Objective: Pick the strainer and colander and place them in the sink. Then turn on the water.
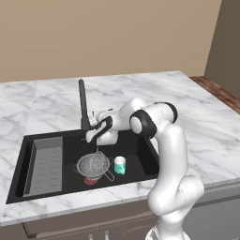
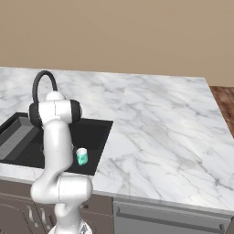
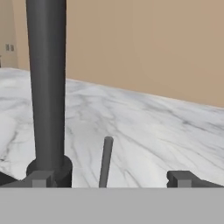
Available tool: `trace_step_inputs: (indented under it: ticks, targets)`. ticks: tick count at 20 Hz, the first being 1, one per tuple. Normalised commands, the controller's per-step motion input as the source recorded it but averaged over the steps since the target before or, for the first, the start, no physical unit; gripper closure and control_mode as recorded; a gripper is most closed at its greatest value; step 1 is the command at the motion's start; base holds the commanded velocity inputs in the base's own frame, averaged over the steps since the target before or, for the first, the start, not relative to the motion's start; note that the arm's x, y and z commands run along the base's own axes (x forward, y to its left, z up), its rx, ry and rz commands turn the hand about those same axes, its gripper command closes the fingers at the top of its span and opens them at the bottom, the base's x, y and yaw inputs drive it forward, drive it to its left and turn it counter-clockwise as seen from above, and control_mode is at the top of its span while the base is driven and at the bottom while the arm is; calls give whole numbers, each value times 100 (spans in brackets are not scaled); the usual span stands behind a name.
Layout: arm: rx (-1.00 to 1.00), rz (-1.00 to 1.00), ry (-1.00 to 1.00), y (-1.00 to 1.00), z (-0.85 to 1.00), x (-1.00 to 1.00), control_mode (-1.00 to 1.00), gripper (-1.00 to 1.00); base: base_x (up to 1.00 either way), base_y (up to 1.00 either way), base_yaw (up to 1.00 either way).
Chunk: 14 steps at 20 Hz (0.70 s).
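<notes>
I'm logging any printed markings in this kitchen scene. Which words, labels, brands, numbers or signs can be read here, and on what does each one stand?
None: no readable text in any view.
The teal cup in the sink: plain, no label.
The colander and the faucet: no brand mark.
The marble counter and the beige wall: no signs.
Two small marks on the wall in the hand view: too small to read.

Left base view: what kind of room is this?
Most likely a kitchen, rendered. A black sink is sunk into a marble counter with a tall black faucet behind it, a colander sits in the basin, and cabinet fronts run below.
</notes>
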Motion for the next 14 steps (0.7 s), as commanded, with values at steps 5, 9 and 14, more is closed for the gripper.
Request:
trace_step_inputs:
  ticks: [5,9,14]
  targets:
    - [4,0,-2,-9,-8,4,-100,-100,0,0,0]
    - [4,0,-3,-7,-8,11,-100,-100,0,0,0]
    - [7,0,-3,-6,-8,12,-100,-100,0,0,0]
